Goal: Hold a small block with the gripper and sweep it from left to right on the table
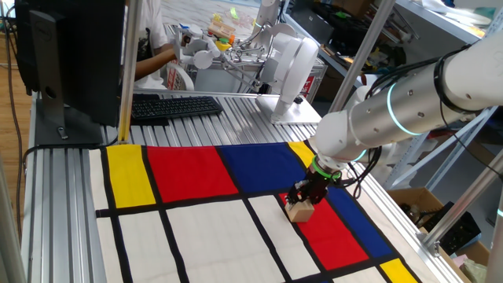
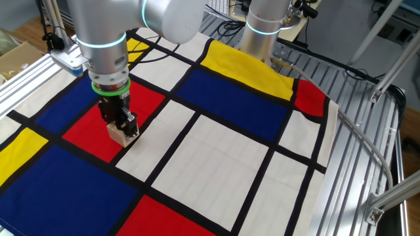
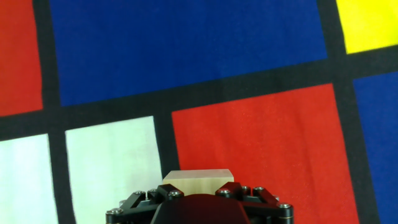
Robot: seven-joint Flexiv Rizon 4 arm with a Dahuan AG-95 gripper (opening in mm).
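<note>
The cloth on the worktop (image 2: 216, 151) is lying flat and bare all around the end effector (image 2: 122, 128), so it is leaving lots of room to slide any way across the colored squares. Only the small block (image 1: 299, 211) is sitting there, right under the end effector. At the far edge of the worktop, a black keyboard (image 1: 173, 106), a dark monitor (image 1: 71, 55) and a white machine (image 1: 292, 67) are standing in the way. Metal poles (image 1: 130, 71) are rising there too.
</note>
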